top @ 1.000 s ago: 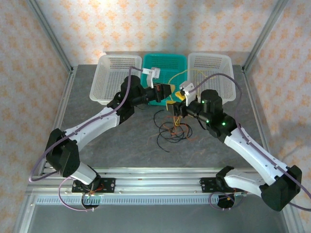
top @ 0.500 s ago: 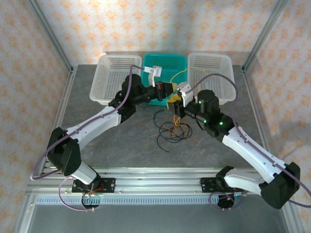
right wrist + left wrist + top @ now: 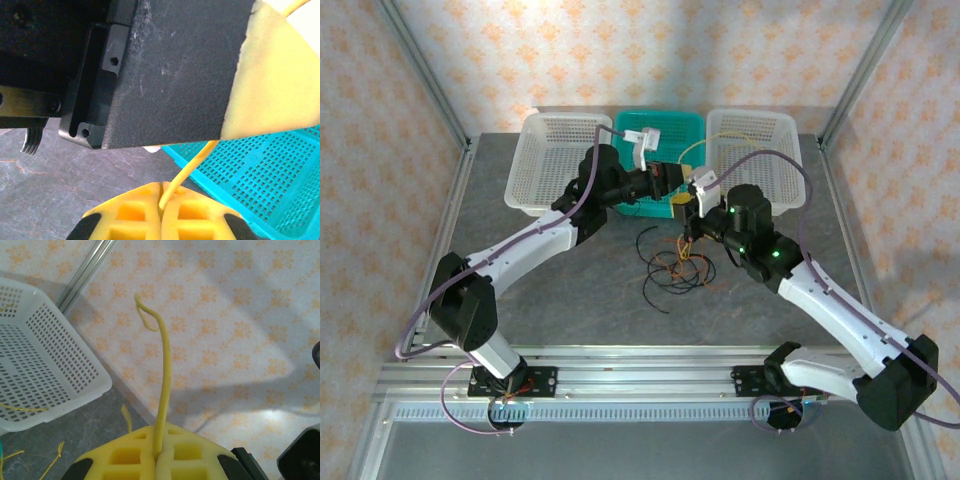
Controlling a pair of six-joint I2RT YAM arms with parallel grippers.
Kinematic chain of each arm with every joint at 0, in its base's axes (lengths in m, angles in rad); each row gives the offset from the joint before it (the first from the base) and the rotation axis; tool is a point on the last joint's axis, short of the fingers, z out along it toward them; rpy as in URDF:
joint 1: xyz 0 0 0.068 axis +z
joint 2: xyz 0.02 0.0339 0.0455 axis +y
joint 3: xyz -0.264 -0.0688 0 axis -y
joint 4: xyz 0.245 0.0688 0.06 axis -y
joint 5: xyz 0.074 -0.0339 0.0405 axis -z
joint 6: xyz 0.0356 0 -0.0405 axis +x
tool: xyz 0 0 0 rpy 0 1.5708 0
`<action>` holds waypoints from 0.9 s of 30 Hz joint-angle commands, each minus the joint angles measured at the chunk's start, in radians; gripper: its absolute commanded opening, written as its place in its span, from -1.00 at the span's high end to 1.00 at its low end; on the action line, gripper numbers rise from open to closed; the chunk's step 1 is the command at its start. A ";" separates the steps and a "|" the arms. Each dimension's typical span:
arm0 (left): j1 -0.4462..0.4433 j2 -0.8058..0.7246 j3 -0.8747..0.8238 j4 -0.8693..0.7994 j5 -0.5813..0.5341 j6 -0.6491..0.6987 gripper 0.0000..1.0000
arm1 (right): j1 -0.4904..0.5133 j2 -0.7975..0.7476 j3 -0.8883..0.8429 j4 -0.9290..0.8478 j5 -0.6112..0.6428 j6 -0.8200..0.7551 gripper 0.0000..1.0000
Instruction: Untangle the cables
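While the left tool [image 3: 156,456] and the right tool [image 3: 161,204] are both clamped on the yellow cable [image 3: 164,385] in mid-air, we note the orange-brown and black cables [image 3: 676,266] heaped on the desk [image 3: 570,290] below; pulling apart may drag and tighten that tangle.

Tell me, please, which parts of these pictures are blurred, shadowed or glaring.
Left wrist view: the thin yellow cable is sharp; soft shadows and one bright patch lie on the patterned wall. Right wrist view: the teal plastic basket is crisp. Top external view: even light, no glare on the grey table.
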 commanded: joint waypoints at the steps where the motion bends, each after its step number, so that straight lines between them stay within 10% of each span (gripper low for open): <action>1: -0.009 0.000 0.031 0.038 -0.027 0.001 0.73 | 0.016 -0.014 0.034 0.018 -0.036 0.008 1.00; 9: 0.003 -0.168 -0.044 -0.196 -0.459 0.253 -0.24 | 0.009 0.000 0.010 0.005 0.202 0.107 1.00; 27: 0.051 -0.109 -0.147 -0.072 -0.747 0.211 -0.57 | -0.275 0.361 0.360 -0.176 0.427 0.225 1.00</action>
